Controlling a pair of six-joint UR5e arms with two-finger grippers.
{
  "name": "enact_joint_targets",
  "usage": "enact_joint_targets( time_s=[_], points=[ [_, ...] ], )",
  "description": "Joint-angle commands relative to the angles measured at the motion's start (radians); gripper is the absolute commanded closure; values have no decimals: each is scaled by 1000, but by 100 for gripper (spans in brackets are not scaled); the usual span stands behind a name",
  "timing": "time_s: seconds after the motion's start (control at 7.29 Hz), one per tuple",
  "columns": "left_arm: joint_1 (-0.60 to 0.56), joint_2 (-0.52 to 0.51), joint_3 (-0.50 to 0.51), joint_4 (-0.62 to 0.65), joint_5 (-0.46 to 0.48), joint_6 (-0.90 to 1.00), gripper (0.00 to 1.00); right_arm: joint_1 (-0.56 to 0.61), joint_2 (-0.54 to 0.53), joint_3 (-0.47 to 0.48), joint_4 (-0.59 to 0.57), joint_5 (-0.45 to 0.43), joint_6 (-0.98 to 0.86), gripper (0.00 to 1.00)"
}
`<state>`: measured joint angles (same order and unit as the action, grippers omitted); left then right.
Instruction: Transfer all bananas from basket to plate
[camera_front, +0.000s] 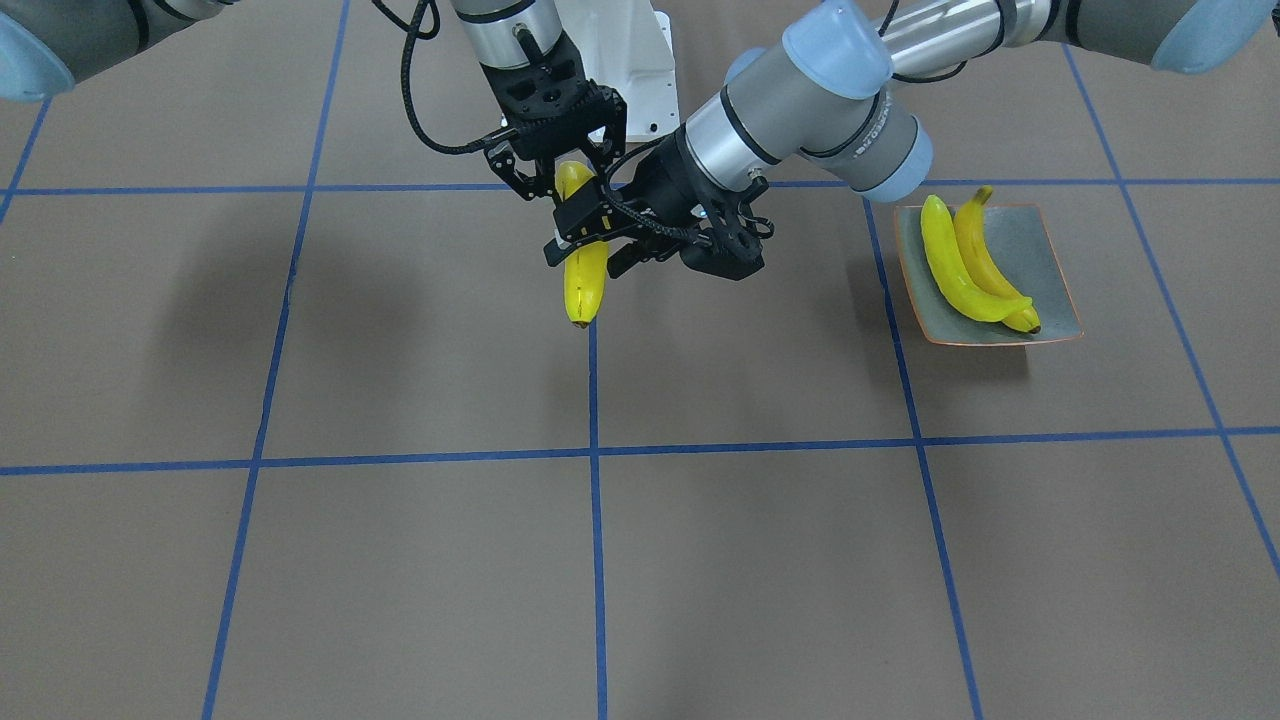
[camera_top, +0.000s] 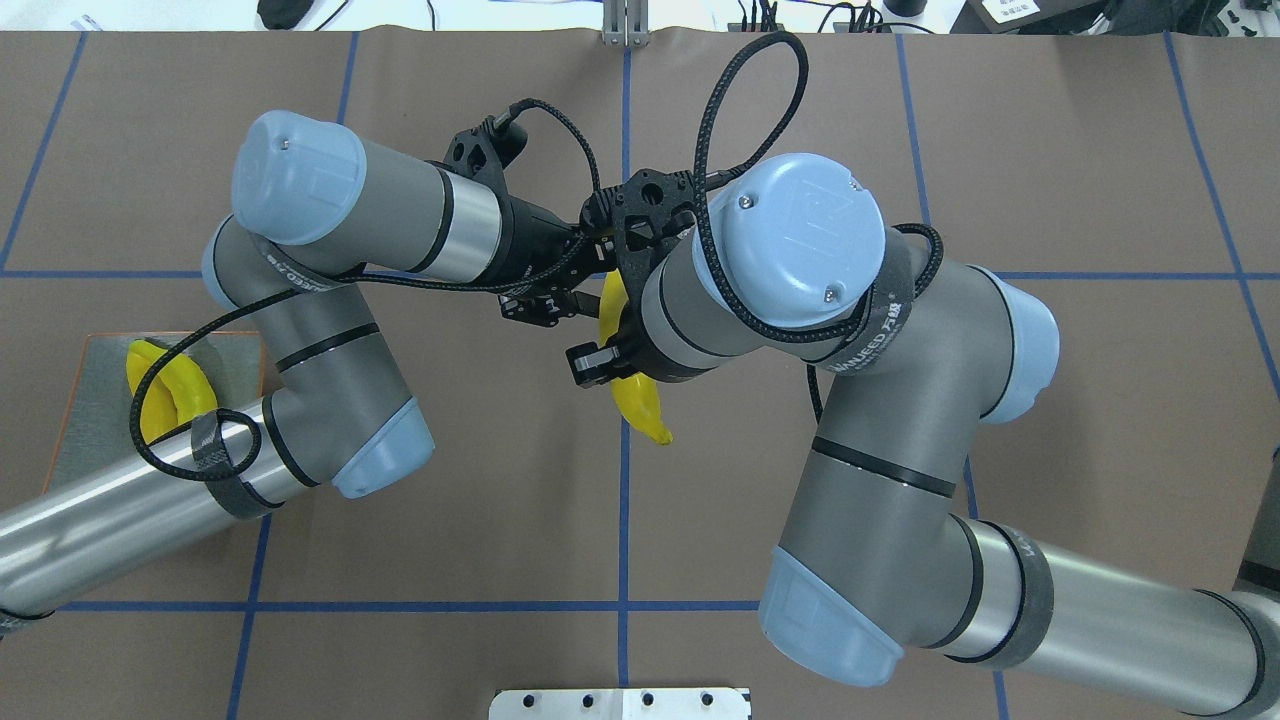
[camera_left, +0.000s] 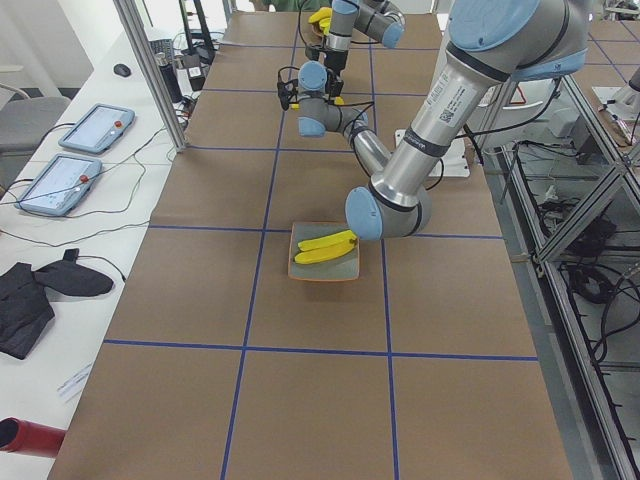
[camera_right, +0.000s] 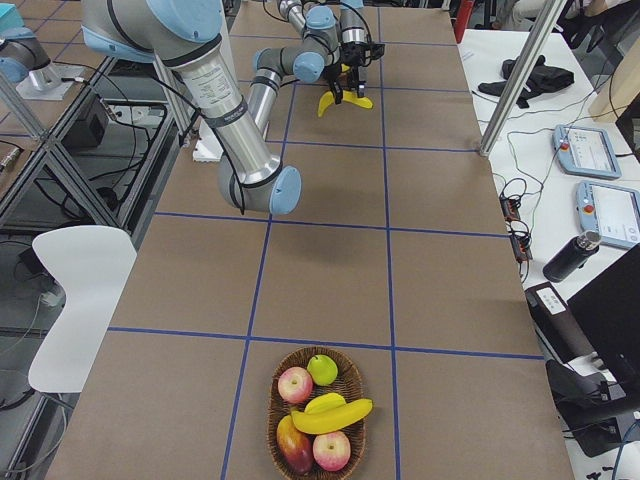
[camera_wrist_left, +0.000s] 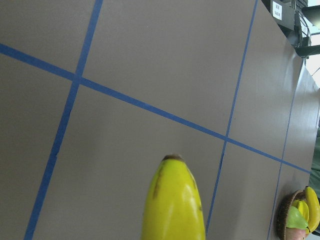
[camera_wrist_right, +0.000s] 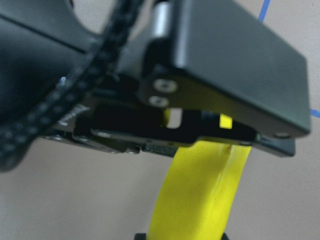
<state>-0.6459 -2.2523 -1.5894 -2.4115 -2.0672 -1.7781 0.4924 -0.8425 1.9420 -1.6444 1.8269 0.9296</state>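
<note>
A yellow banana (camera_front: 585, 285) hangs in the air over the table's middle, with both grippers at it. My right gripper (camera_front: 573, 185) comes down from above and is shut on its upper end. My left gripper (camera_front: 585, 232) reaches in sideways and is open around its middle. In the left wrist view the banana's dark tip (camera_wrist_left: 172, 159) points at the table. Two bananas (camera_front: 965, 265) lie side by side on the plate (camera_front: 1035, 250). The basket (camera_right: 272, 425) at the far end of the table holds another banana (camera_right: 335, 415).
Red apples (camera_right: 296, 383) and a green apple (camera_right: 321, 369) share the basket with the banana. Blue tape lines (camera_front: 593, 450) divide the brown table into squares. The robot's white base (camera_front: 630, 50) stands behind the grippers.
</note>
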Motion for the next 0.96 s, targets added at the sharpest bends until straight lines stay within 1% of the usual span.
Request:
enact_joint_targets(
  time_s=[0.0,0.27,0.41,0.69,0.82],
  points=[
    [0,0,8,0,-2,0,22,-6,-7,20,-2,0,0,100],
    [0,0,9,2,-1,0,29,-8,-7,23,-11,0,0,100],
    [0,-1,9,2,-1,-1,31,-8,-6,21,-11,-1,0,100],
    [2,-3,6,2,-1,-1,32,-14,-6,21,-11,-8,0,100],
    [3,-3,6,3,-2,-3,35,-14,-6,21,-11,-8,0,100]
  ],
)
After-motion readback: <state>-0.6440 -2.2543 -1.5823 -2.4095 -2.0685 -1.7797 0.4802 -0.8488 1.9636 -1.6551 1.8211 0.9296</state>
